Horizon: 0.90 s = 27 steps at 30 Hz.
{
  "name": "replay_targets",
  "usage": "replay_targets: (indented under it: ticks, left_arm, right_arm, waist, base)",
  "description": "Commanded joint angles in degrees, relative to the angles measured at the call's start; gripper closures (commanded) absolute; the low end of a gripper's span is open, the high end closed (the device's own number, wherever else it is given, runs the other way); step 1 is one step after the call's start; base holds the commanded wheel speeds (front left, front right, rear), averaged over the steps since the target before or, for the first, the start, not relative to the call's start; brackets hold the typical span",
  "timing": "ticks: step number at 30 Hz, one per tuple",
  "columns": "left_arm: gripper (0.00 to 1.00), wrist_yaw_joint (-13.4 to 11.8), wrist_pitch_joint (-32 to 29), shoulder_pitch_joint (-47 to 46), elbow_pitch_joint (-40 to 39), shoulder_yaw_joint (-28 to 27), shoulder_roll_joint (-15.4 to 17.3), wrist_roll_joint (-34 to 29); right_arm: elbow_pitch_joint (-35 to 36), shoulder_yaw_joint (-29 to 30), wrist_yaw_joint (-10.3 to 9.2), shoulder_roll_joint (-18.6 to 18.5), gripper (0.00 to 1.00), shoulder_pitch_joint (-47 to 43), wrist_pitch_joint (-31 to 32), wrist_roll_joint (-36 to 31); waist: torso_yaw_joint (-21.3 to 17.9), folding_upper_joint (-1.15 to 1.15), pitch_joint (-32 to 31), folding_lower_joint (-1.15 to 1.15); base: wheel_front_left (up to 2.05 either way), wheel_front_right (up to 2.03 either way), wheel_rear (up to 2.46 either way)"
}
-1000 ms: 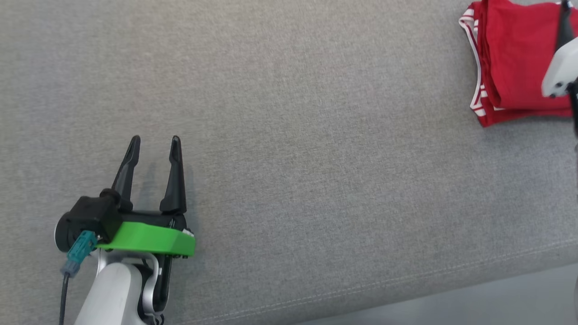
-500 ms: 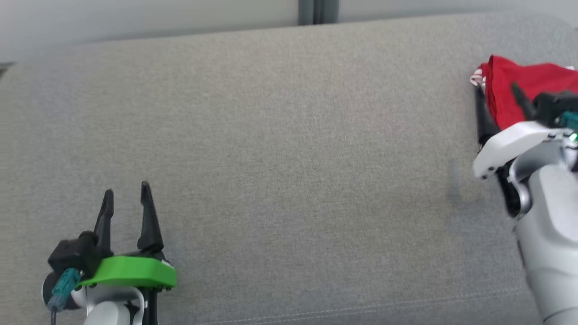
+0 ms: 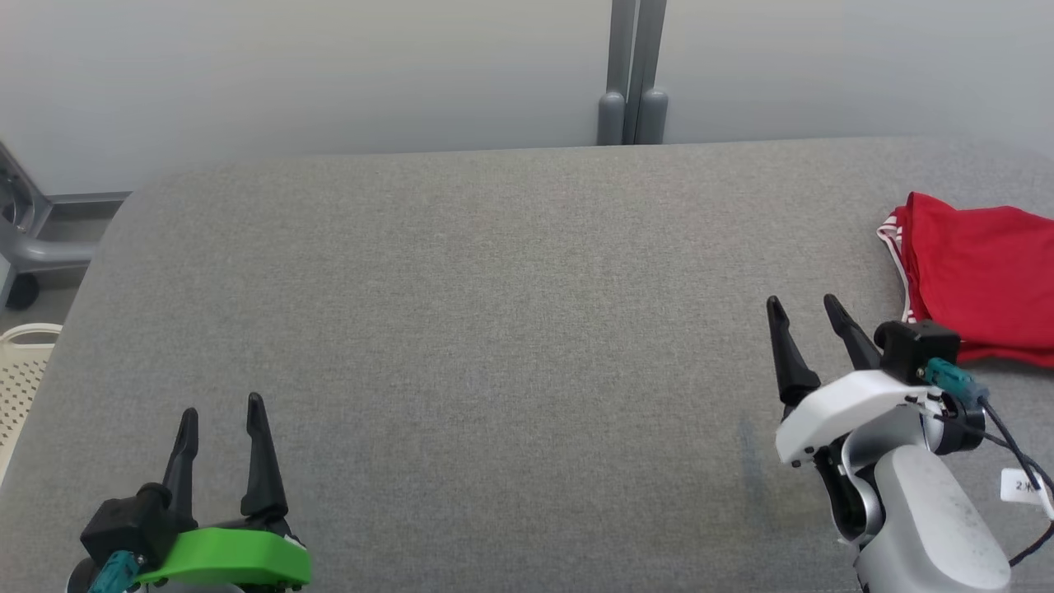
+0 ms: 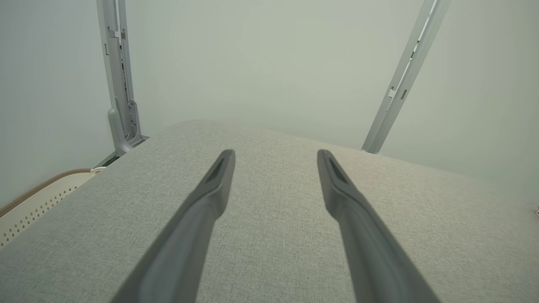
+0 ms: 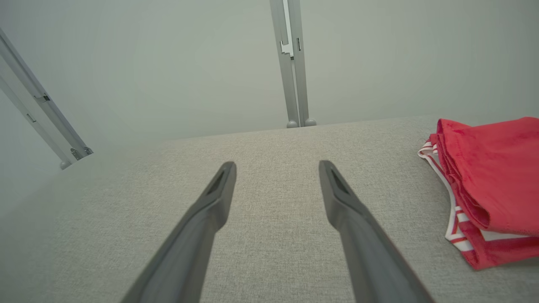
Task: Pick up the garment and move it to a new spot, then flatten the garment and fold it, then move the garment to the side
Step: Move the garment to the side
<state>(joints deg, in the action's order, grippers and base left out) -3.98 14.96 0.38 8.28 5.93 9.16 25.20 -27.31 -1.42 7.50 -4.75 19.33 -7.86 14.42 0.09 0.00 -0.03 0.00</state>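
The garment (image 3: pixel 980 272) is red with white-striped trim and lies folded in a neat stack at the far right of the grey padded table (image 3: pixel 494 329); it also sits at the right of the right wrist view (image 5: pixel 492 185). My right gripper (image 3: pixel 803 305) stands open just left of the garment, apart from it, nothing between its fingers (image 5: pixel 276 166). At the lower left my left gripper (image 3: pixel 221 408) is open and empty over bare grey fabric (image 4: pixel 276 153).
A pale wall with a grey upright post (image 3: pixel 630 74) runs behind the table's far edge. A perforated cream basket (image 3: pixel 20 371) and a grey wheeled frame (image 3: pixel 29 239) stand off the table's left edge.
The head camera has tilted up, bringing the wall and far edge into view. My right gripper has drawn back from the garment and now stands beside it. Both grippers stay open.
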Motion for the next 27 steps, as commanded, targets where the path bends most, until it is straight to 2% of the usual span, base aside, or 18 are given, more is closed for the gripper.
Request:
replay_targets:
  ticks: [1,9,12,21,27]
  left_arm:
    - [0.0,0.6,0.3,1.0,-0.1,-0.3,-0.3,-0.5]
    - [0.0,6.7,0.2,3.5,-2.3,-1.9,-2.6,-4.3]
    - [0.0,8.2,0.2,4.5,-2.7,-2.5,-3.4,-6.3]
    - [0.0,9.4,0.2,7.1,0.3,-4.1,-4.8,-10.1]
    - [0.0,8.8,0.2,7.5,4.6,-5.2,-5.3,-11.0]
  right_arm:
    - [0.7,0.1,-0.03,0.3,0.0,-1.3,-0.8,-0.2]
    - [6.8,3.7,-0.03,1.8,0.0,-8.2,-5.7,-1.9]
    - [8.6,4.2,-0.03,1.9,0.0,-10.9,-6.5,-0.6]
    - [7.3,4.5,-0.03,1.8,0.0,-15.7,-6.7,-4.1]
    - [6.1,4.0,-0.03,1.9,0.0,-16.6,-5.2,-6.2]
  waist:
    - [1.0,0.0,-1.1,0.0]
    - [1.4,0.0,-2.4,0.0]
    - [1.4,0.0,-2.6,0.0]
    - [0.6,0.0,-2.8,0.0]
    - [0.3,0.0,-3.1,0.0]
  base:
    - [0.0,0.0,0.0]
    - [0.0,0.0,0.0]
    - [0.0,0.0,0.0]
    - [0.0,0.0,0.0]
    - [0.0,0.0,0.0]
